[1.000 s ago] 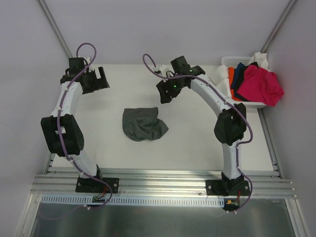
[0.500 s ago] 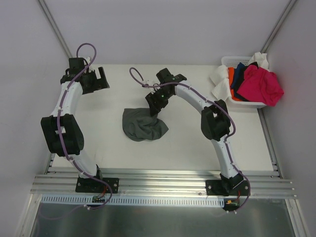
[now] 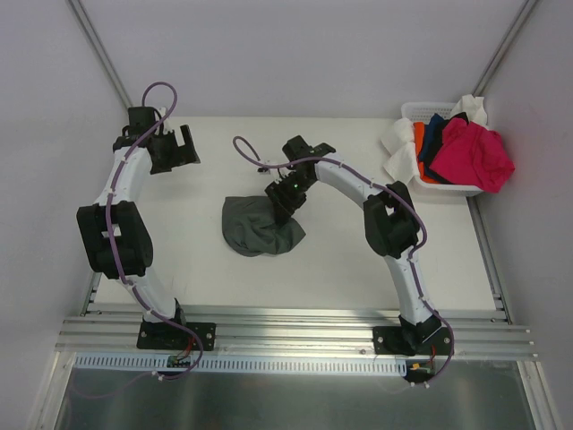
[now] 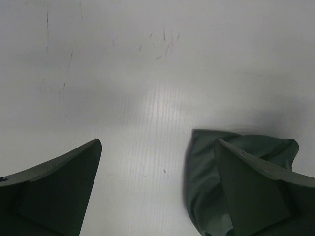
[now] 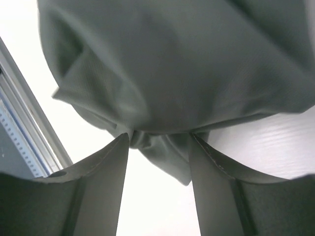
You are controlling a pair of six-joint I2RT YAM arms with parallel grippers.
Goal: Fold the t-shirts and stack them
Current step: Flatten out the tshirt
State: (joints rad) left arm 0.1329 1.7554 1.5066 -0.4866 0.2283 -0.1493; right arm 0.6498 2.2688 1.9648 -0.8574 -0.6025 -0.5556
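Observation:
A dark charcoal grey t-shirt (image 3: pixel 255 228) lies crumpled in the middle of the white table. My right gripper (image 3: pixel 279 204) is down on its far right edge. In the right wrist view the jaws (image 5: pixel 159 135) stand open with a bunched fold of the shirt (image 5: pixel 172 64) between the fingertips. My left gripper (image 3: pixel 183 148) is open and empty at the far left, above bare table. The left wrist view (image 4: pixel 157 142) shows part of the shirt (image 4: pixel 202 167) beside its right finger. Magenta-pink (image 3: pixel 474 152), navy (image 3: pixel 436 133), orange (image 3: pixel 419 148) and white (image 3: pixel 398 148) shirts lie heaped in the basket.
A white plastic basket (image 3: pixel 414 109) stands at the table's far right corner, with shirts hanging over its rim. Aluminium rails (image 3: pixel 295 327) run along the near edge by the arm bases. Grey walls close in the left and right sides.
My right arm has come down onto the charcoal shirt's far right edge. The left arm has barely moved.

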